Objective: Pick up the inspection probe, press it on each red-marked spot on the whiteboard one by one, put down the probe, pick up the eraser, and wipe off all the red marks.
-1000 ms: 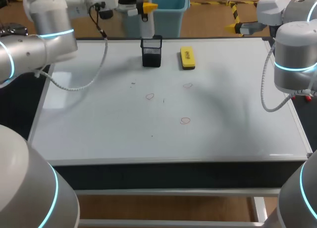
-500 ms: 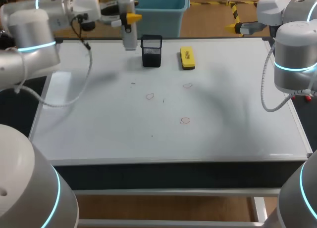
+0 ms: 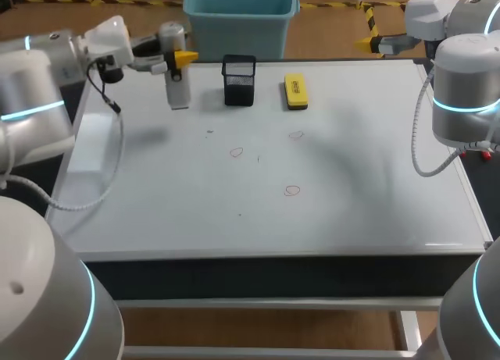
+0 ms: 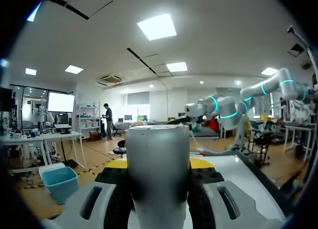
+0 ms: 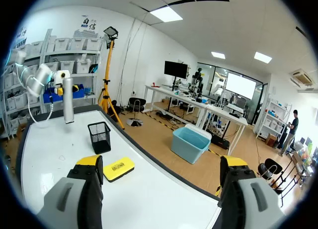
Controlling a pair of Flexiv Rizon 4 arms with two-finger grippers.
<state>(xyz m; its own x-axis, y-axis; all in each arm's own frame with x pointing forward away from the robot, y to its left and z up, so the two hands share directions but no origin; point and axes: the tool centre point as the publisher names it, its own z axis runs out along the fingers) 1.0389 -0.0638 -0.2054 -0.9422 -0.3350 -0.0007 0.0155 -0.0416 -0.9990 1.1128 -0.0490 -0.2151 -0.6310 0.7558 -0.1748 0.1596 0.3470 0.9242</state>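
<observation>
Three red marks dot the whiteboard, so the left pincer clasps the inspection probe upright beyond them beside the mesh holder, seemingly poised for pressing, while the eraser waits farther back and the right pincer gapes wide, empty.

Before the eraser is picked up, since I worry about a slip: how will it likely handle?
The eraser lies flat and low, so it probably won't roll or tip. It looks small and likely light. On the smooth whiteboard a sideways push would probably slide it.
</observation>
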